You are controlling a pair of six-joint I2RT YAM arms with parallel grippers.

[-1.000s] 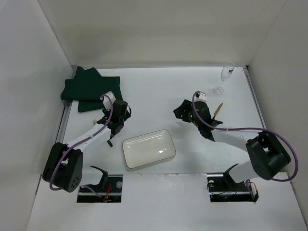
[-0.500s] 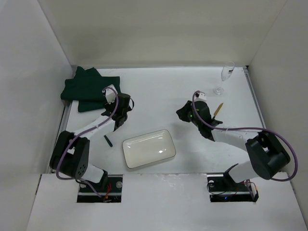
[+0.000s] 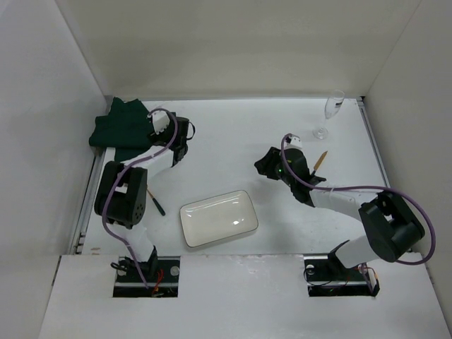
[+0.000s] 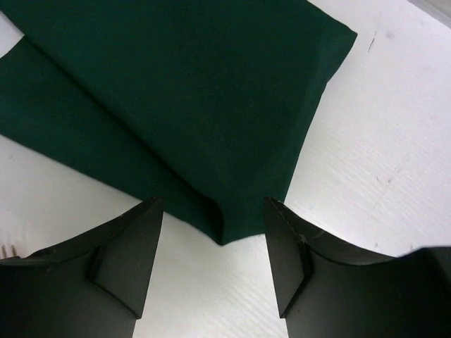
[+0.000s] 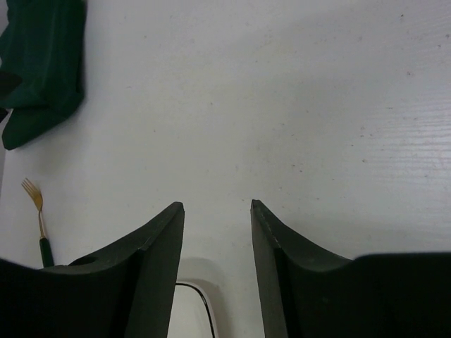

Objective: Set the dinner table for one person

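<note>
The dinner table (image 3: pixel 233 134) is a wide white top. A white rectangular plate (image 3: pixel 217 217) lies near its front middle. At the back left is a dark green cloth (image 3: pixel 120 127) in folded layers. My left gripper (image 3: pixel 176 157) hangs open at its near corner. In the left wrist view that cloth corner (image 4: pixel 176 91) points in between the spread fingertips of the left gripper (image 4: pixel 213 204), untouched. My right gripper (image 3: pixel 263 166) is open over bare table behind the plate. In its own view the right gripper (image 5: pixel 217 205) holds nothing, and the plate's rim (image 5: pixel 190 310) shows below it.
A fork (image 3: pixel 157 205) with a dark handle lies left of the plate, its gold tines (image 5: pixel 32 189) showing in the right wrist view. A wine glass (image 3: pixel 330 113) stands at the back right, with a small golden utensil (image 3: pixel 322 159) near it. White walls enclose the table.
My left arm swung away from the fork beside the plate, back to the green cloth, its jaws opening wider. The fork stayed on the table. The right gripper barely shifted.
</note>
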